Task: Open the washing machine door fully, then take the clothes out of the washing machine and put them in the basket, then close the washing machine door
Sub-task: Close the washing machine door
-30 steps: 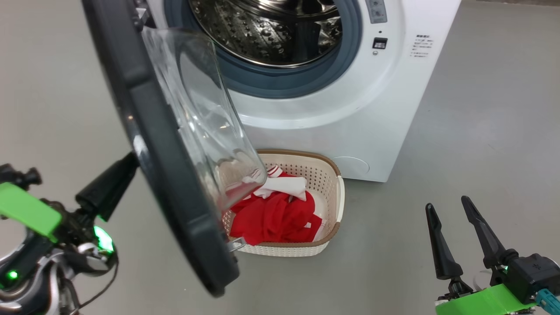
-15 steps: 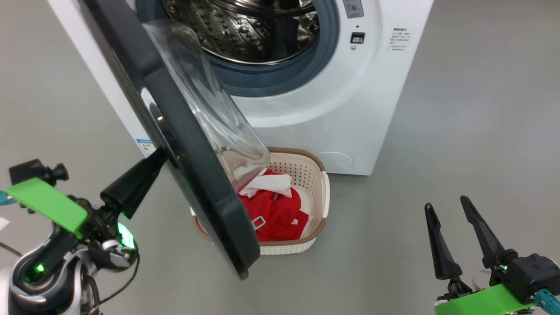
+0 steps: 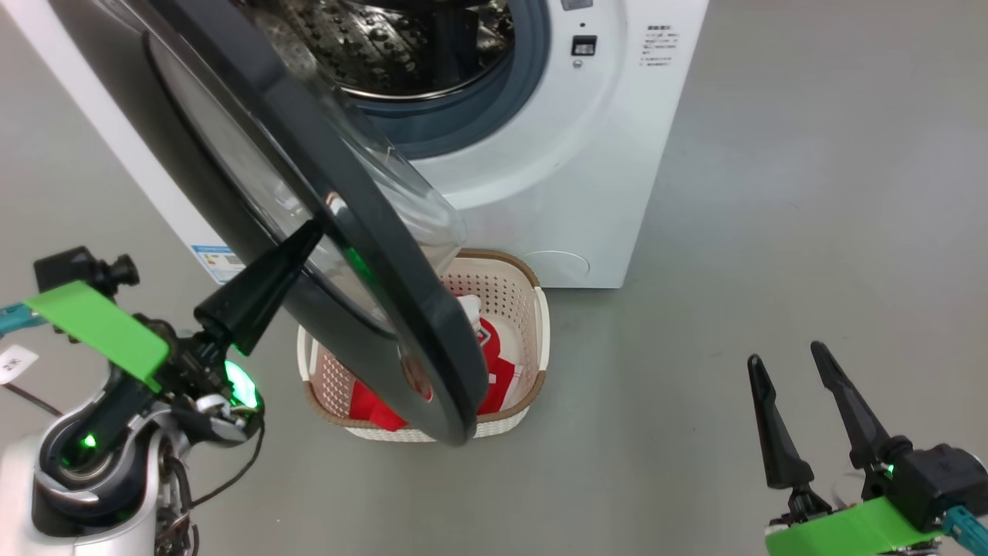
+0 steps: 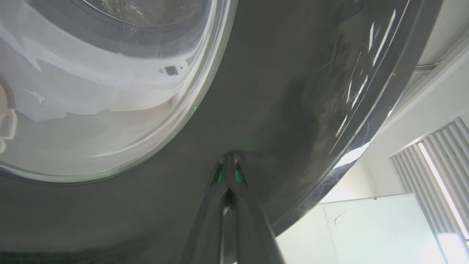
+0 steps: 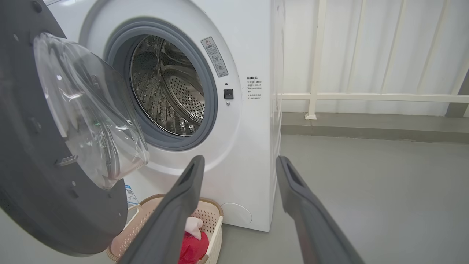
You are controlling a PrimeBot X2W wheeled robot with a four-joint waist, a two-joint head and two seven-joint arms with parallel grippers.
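Observation:
The washing machine [image 3: 540, 177] stands at the top of the head view, its steel drum [image 3: 401, 46] showing nothing inside. The washing machine door [image 3: 409, 324] hangs partly swung across the opening, over the basket [image 3: 540, 332]. My left gripper [image 3: 309, 232] is shut, its tip pressed against the door's outer face; the left wrist view shows the tip [image 4: 229, 157] on the glossy black rim [image 4: 293, 91] beside the glass. Red and white clothes [image 3: 494, 371] lie in the basket on the floor before the machine. My right gripper [image 3: 783, 354] hangs open and empty at the lower right, away from everything.
Grey floor [image 3: 772, 193] stretches open to the right of the machine. A white railing [image 5: 366, 97] and wall run behind it. In the right wrist view the open fingers [image 5: 183, 205] frame the machine [image 5: 253, 146], the door [image 5: 36, 183] and the basket [image 5: 216, 216].
The head camera has turned, shifting the scene left. The door has swung closer to the machine, now showing its outer face, with my shut left gripper moving up and right against it. The right gripper moved slightly.

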